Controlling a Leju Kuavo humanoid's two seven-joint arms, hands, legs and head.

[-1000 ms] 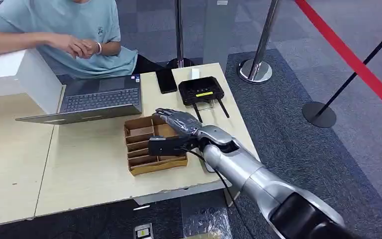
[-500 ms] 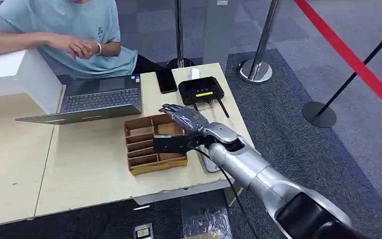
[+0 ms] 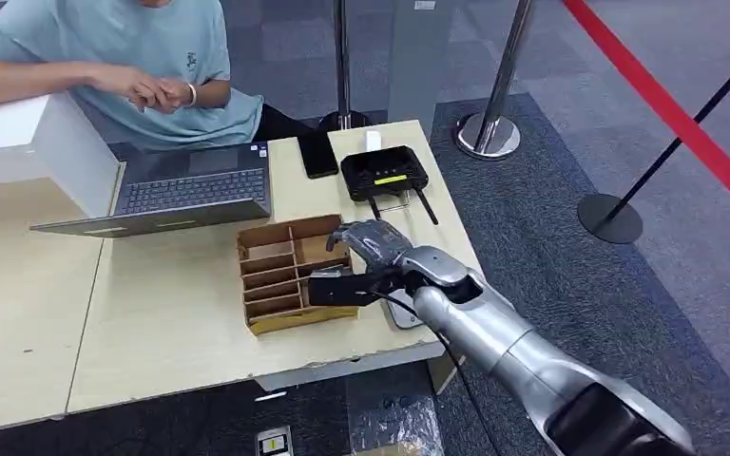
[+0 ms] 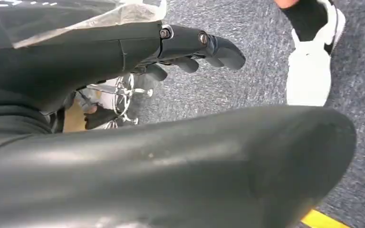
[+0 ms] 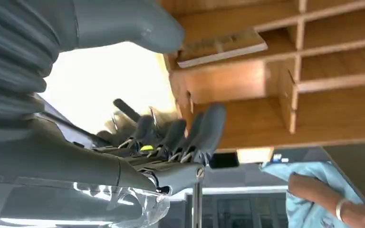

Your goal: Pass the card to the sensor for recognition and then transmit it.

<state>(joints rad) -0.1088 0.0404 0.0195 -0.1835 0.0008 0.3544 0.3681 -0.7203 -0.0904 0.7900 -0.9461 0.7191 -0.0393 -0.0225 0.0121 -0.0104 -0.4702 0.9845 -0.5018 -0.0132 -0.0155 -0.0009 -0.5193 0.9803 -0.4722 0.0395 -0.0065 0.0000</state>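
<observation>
Heads up, compared to a second ago your right hand (image 3: 371,242) has drawn back over the cardboard divider box (image 3: 290,275) toward the right of the head view. Back then it hovered over the middle compartments. Now it sits across the box's right wall, around the centre of the frame, with the forearm running down to the lower right. Everything else on the table (image 3: 171,323) looks the same as before.

The hand is open: fingers (image 5: 204,128) apart with a light bend and the thumb (image 5: 123,23) clear of them. It's not holding or touching anything as far as I can see. It hangs close above the right edge of the box.

The card (image 5: 223,45) looks like the flat pale-edged piece lying in one of the box's compartments in the right wrist view. It's apart from the fingers. I can't tell which compartment that is in the head view.

Your left hand (image 4: 195,45) hangs over grey carpet, fingers loosely stretched out and holding nothing.

There's a black device with antennas (image 3: 385,174) just above the right hand in the frame, a laptop (image 3: 195,190) at centre left, and a person (image 3: 124,47) seated at upper left.
</observation>
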